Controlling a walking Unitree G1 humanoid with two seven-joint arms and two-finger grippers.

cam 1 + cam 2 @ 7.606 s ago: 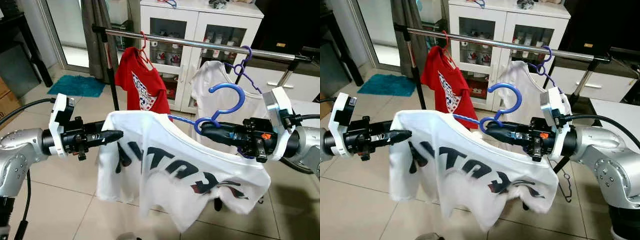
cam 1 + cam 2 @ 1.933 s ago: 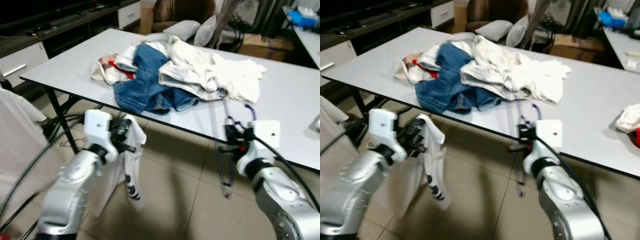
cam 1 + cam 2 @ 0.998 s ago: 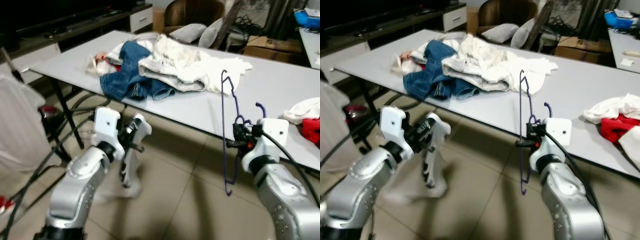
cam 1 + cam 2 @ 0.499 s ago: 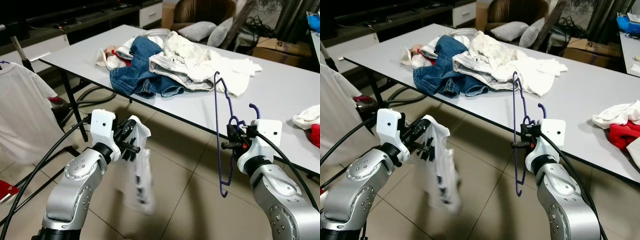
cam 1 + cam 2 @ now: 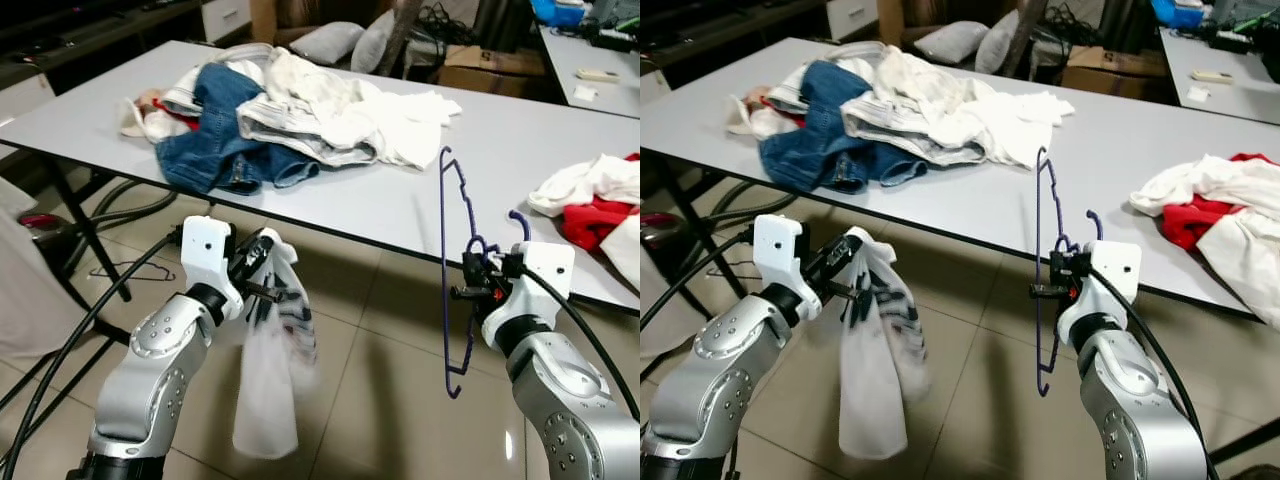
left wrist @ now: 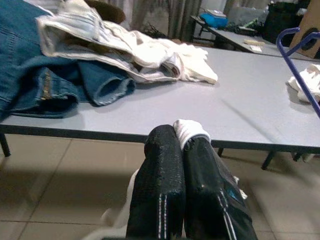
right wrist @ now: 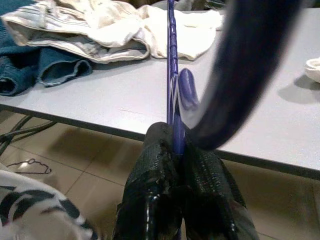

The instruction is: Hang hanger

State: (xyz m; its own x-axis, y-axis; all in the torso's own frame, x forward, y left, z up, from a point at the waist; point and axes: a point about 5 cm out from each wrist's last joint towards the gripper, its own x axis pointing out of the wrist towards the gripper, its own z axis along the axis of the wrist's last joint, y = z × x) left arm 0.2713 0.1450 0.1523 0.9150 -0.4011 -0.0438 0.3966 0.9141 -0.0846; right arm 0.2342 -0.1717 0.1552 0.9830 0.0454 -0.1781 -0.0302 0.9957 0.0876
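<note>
Facing a long grey table [image 5: 400, 200], seen from just short of its near edge. On the table's far left part, a heap of clothes: blue jeans [image 5: 215, 150] under and beside a pile of white and cream garments [image 5: 330, 110]. In front of the table's left half, out over the tiled floor [image 5: 370, 400], the left gripper [image 5: 268, 290] clamped tight on a white T-shirt [image 5: 270, 380] with dark print; fingers [image 6: 162, 170] pressed together in the left wrist view, a tuft of white cloth poking out at their tips. Shirt hanging limp and slightly blurred below the gripper, well clear of the table edge. Under the table's left end, black cables [image 5: 110, 215] and a thin wire hanger [image 5: 130, 272] lying on the floor. In front of the table's right half, the right gripper [image 5: 462, 292] pinched closed on a blue-purple hanger [image 5: 447, 260]. Hanger held upright and edge-on, its top rising above the table's near edge, its lower end dangling below the gripper toward the floor, touching neither table nor tiles. On the table's right end, a second heap of white and red cloth [image 5: 595, 200], well apart from the hanger.
</note>
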